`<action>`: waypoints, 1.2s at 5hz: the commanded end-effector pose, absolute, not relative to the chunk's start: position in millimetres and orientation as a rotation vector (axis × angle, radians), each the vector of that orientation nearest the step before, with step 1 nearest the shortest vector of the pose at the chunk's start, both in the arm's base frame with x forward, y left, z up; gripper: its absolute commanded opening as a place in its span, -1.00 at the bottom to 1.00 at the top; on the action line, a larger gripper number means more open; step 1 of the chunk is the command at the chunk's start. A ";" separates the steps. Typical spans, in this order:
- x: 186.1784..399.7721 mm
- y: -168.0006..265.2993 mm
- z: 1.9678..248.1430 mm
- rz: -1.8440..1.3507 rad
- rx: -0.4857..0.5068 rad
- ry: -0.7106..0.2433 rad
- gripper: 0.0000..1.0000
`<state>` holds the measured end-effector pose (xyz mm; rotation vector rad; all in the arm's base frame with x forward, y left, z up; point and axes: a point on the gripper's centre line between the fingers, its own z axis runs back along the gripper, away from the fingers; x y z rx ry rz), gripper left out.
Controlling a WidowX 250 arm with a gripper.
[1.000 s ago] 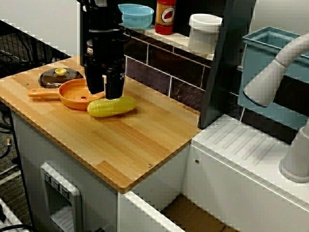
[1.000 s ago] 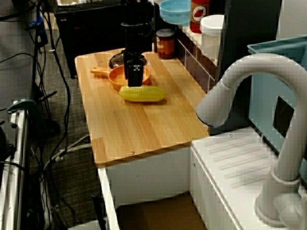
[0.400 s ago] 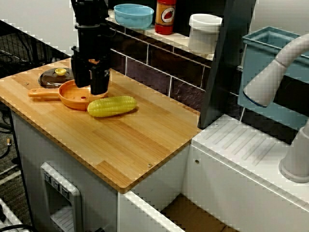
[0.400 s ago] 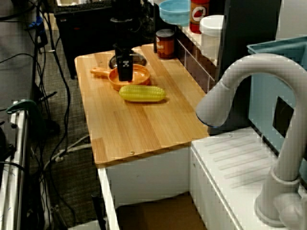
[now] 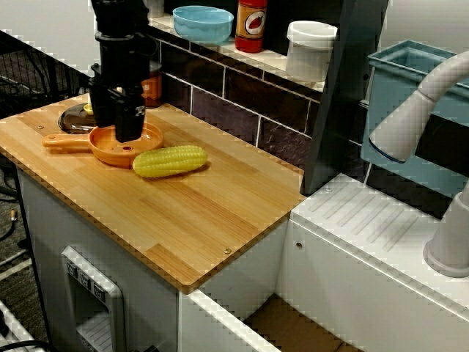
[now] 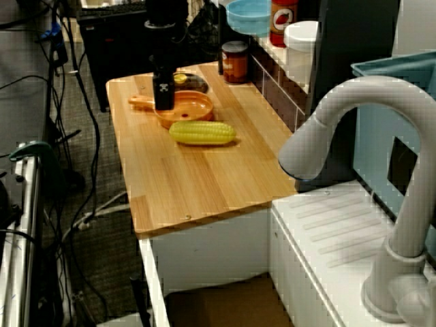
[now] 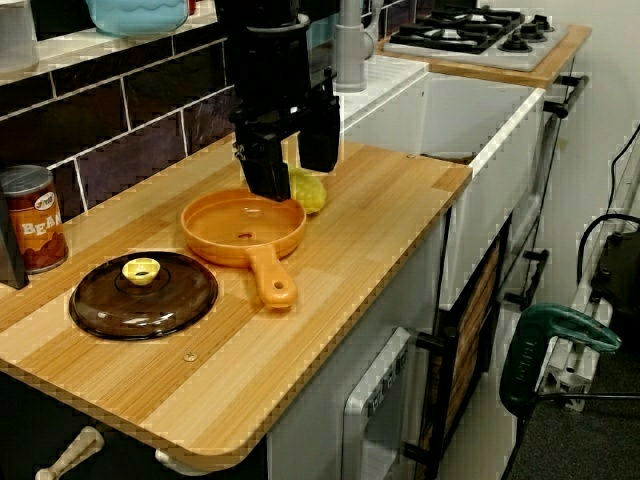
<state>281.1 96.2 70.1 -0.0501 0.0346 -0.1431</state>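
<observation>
Orange pan point(image 7: 240, 235) lies on the bench point(image 7: 390, 195) under the end effector point(image 7: 292, 170), whose fingers stand apart with nothing between them, tips just above its far rim. In the view from the bench's end, its handle points to 5 o'clock. A corn cob point(image 7: 311, 190) lies just beside it at 2 o'clock, a dark lid point(image 7: 143, 295) at 8 o'clock, and a bean can point(image 7: 32, 220) at 9 o'clock.

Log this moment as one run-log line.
gripper: open, empty, over orange pan | corn: lying on counter beside pan | brown lid: flat on counter near pan handle
</observation>
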 end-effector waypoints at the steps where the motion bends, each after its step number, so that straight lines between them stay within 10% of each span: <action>1: 278.5 115.3 86.0 -0.184 0.007 -0.028 1.00; 6: 254.3 164.6 71.8 -0.408 0.012 -0.112 1.00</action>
